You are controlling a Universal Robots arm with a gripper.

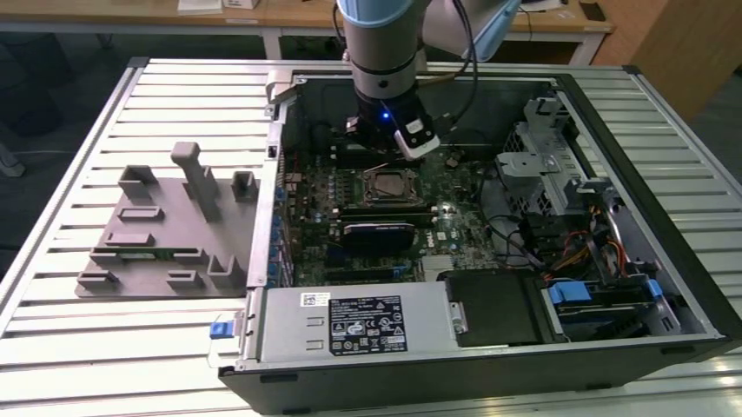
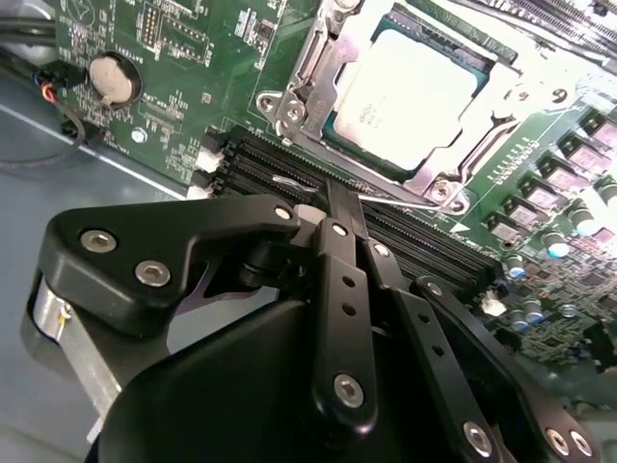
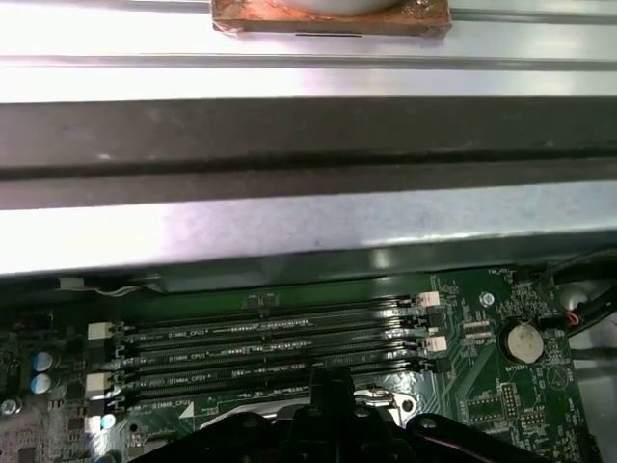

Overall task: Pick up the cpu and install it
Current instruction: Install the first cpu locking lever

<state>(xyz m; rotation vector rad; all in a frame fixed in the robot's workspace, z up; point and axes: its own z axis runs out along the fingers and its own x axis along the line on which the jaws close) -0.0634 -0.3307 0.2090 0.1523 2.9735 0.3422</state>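
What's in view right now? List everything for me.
cpu: one, silver, seated in its socket on the motherboard.
motherboard: one, green, inside the case.
memory slots: four, black, beside the socket.
coin battery: one, silver, on the motherboard.
computer case: one, black, open, on the table.
power supply: one, grey, in the case's near corner.
fixture block: one, grey, on the table at the exterior view's left.
pincer: one, black, above the memory slots.

Exterior view: high, looking down into the open computer case (image 1: 649,113). Both wrist views: close, sharing the motherboard's memory slots (image 3: 270,342).
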